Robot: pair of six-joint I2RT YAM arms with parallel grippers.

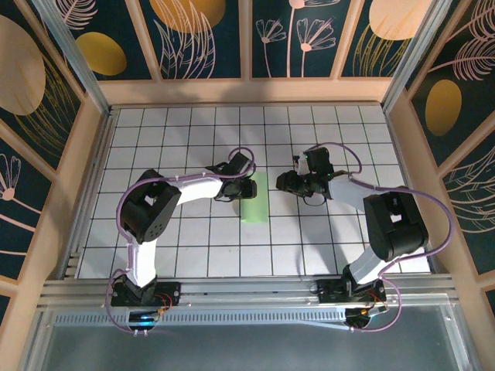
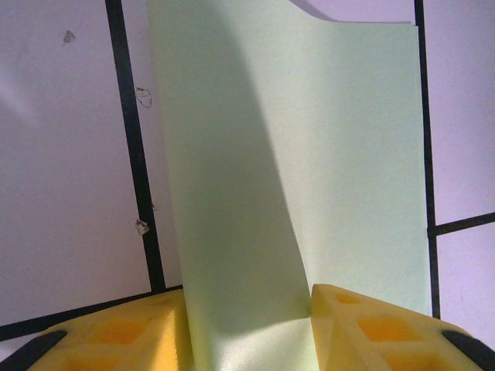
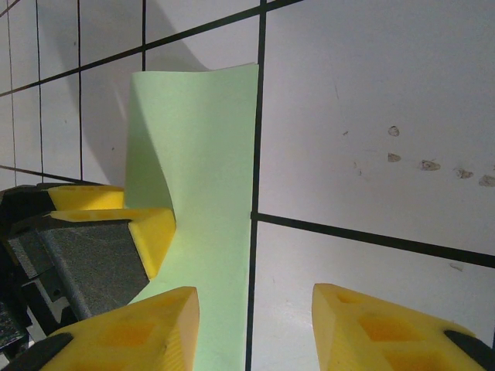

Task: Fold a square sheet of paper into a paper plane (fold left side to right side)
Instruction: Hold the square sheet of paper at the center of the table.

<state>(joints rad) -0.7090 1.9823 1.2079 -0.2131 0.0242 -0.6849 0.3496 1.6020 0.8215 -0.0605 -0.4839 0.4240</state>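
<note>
The paper (image 1: 254,199) lies at the middle of the table (image 1: 178,131), seen from above as a narrow pale green strip whose long sides run from the far edge toward the near edge. It is not flat. In the left wrist view the paper (image 2: 325,154) has its right part lying on the tiles, while its left part rises in a shaded curve and bends over toward the right. In the right wrist view the paper (image 3: 209,139) curls up along its left side in the same way. The left gripper (image 1: 240,188) sits at the strip's left edge. Its yellow fingers (image 2: 371,332) stand apart, with the raised fold passing up between them. The gap is far wider than the sheet, so the left gripper (image 2: 249,300) is open around the paper rather than pinched on it. The right gripper (image 1: 288,182) is just off the strip's right edge, toward the table's right side. The right gripper (image 3: 255,294) has its jaws apart and holds nothing, with one finger (image 3: 147,325) over the paper's right margin and the other over bare tile. The left gripper's fingers (image 3: 155,228) show beside the curl. Black grid lines (image 3: 371,238) cross the white tabletop, and dark floral walls (image 1: 209,39) surround it.
</note>
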